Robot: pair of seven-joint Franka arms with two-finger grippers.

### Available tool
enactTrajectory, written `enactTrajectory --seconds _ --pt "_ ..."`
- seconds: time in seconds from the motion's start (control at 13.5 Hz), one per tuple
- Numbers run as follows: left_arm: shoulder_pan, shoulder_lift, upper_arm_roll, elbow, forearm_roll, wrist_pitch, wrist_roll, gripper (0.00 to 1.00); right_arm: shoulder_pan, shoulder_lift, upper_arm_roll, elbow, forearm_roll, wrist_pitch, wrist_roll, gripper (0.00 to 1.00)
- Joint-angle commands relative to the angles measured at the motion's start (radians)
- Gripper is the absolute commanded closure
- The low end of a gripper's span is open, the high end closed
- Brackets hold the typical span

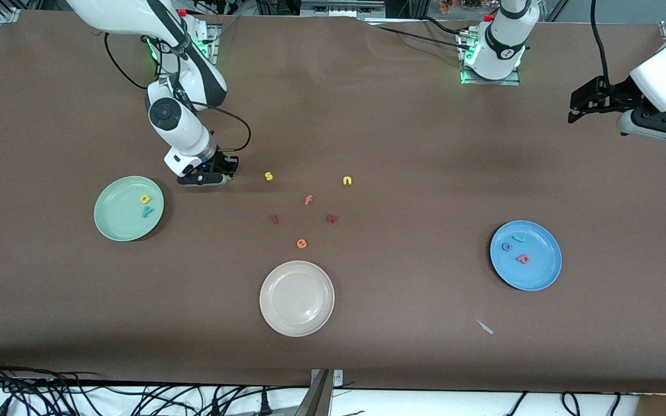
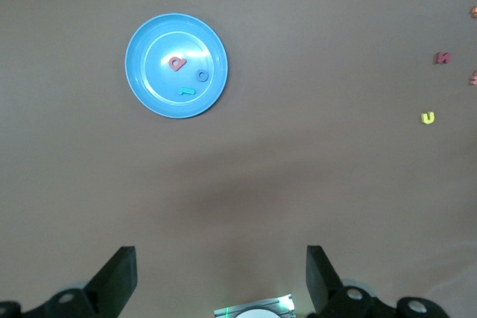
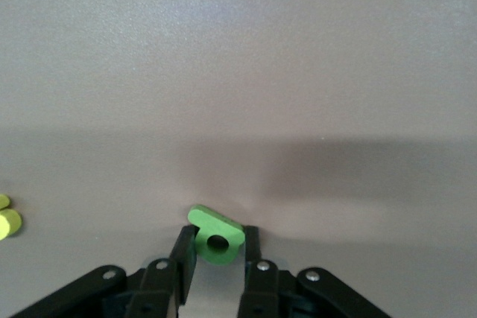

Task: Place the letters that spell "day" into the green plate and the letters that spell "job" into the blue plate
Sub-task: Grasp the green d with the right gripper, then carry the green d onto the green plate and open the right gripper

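Fig. legend, bimanual letter sort, one moment. The right gripper (image 1: pixel 217 172) is shown low at the table, just beside the green plate (image 1: pixel 114 222) toward the table centre, w/ its jaws closed on the green d (image 3: pixel 216 237); in the right wrist view the letter is seen pinched across its round bowl, one finger on each flat-cut edge, the stem sticking out to one side. Whether the d is resting on the table or just clear of it cannot be told from this view. The yellow a (image 1: pixel 145 199) and teal y (image 1: pixel 147 211) are seen lying in the green plate. The blue plate (image 1: pixel 544 276), toward the left arm's end of the table, is seen to hold the j (image 1: pixel 519 238), the o (image 1: pixel 506 247) and the b (image 1: pixel 522 259), so "job" appears complete and only the d is left for "day".

Handling (judged): the d is taken to be foam, i.e. very light, soft and slightly compressible, not fragile, w/ a matte face that should not slip. A grip across the bowl, approx. as shown, is judged sound, since the mass is centred there; a grip on the thin stem would let it pivot. Light squeeze suffices; excess force could bend the ring or make the piece cling to a pad on release.

The left gripper (image 2: pixel 221 277) is held high, jaws wide apart and empty; that arm waits.
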Motion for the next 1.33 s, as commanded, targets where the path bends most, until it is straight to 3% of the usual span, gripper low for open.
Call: enactTrajectory --seconds 0.0,0.44,0.74,1.04,1.26 --pt "0.010 0.013 0.002 0.033 -0.021 -0.022 0.006 0.00 -0.004 0.025 0.002 0.049 -0.006 -0.050 -0.016 0.74" --pt "0.010 0.013 0.002 0.031 -0.019 -0.024 0.006 0.00 -0.004 0.003 -0.022 0.181 -0.006 -0.273 -0.044 0.75" --pt "0.008 0.013 0.002 0.031 -0.021 -0.022 -0.001 0.00 -0.004 0.006 -0.129 0.307 -0.008 -0.469 -0.233 0.75" --pt "0.008 0.013 0.002 0.031 -0.019 -0.024 0.002 0.00 -0.006 0.018 -0.254 0.327 -0.066 -0.474 -0.429 0.75" --pt "0.007 0.013 0.000 0.033 -0.018 -0.024 0.003 0.00 -0.041 0.052 -0.300 0.379 -0.083 -0.476 -0.533 0.74"
